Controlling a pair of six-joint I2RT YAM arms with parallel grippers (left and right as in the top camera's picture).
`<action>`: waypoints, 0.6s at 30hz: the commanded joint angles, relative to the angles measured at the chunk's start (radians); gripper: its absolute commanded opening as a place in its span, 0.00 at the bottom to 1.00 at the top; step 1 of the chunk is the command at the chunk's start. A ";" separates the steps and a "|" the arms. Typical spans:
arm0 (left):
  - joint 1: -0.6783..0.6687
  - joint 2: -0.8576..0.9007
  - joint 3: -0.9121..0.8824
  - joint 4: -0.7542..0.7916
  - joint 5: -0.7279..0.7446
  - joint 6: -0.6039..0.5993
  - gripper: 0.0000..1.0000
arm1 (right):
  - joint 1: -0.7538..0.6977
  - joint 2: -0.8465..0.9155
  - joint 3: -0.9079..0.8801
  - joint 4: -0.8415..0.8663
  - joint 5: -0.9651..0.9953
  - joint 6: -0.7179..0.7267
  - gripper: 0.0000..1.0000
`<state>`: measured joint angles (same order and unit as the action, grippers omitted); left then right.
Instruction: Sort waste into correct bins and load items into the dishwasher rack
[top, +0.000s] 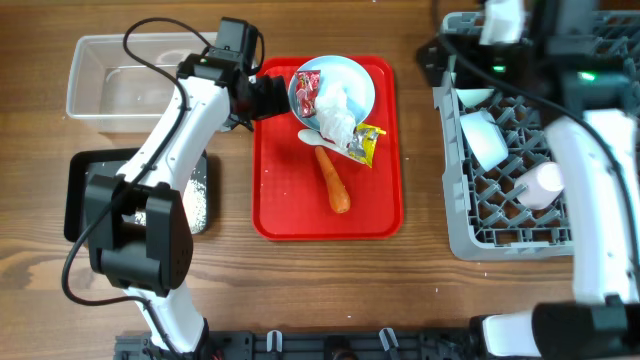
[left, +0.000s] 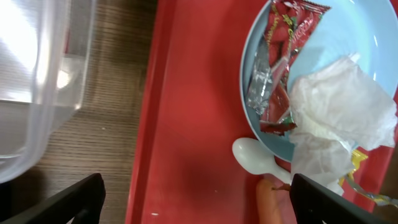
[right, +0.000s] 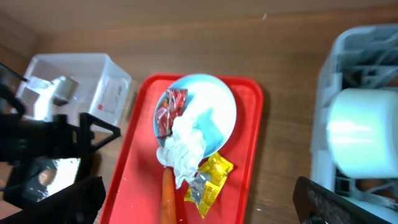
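Waste lies on the light blue plate (top: 355, 85) at the red tray's (top: 280, 200) far edge: crumpled tissue (top: 335, 115) and red wrapper (top: 305, 92). Carrot (top: 334, 182), white spoon (top: 310, 137) and yellow wrapper (top: 368, 143) lie on the tray just beside the plate. Left gripper (top: 272, 97) hovers at the tray's far left edge, jaws open. Right gripper (top: 448, 62) hangs over the grey rack's (top: 460, 230) far left corner, jaws open.

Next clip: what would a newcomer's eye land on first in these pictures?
The bright red tray in the middle of the table grabs the eye, with a light blue plate at its far end heaped with a crumpled white tissue and a red wrapper. An orange carrot lies on the tray nearer the robot. The left gripper hovers open beside the plate.
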<state>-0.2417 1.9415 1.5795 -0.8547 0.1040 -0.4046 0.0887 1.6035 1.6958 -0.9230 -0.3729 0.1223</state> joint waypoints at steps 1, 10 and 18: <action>-0.045 0.004 -0.005 0.009 0.048 0.046 0.96 | 0.030 0.067 -0.003 0.006 0.085 0.053 1.00; -0.174 0.097 -0.005 0.216 -0.001 0.119 0.98 | -0.060 0.075 -0.003 -0.022 0.088 0.090 0.99; -0.226 0.202 -0.005 0.364 -0.015 0.166 0.93 | -0.142 0.063 -0.003 -0.111 0.088 0.087 1.00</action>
<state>-0.4561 2.1201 1.5784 -0.5217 0.1169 -0.2707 -0.0414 1.6901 1.6928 -1.0195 -0.2977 0.1978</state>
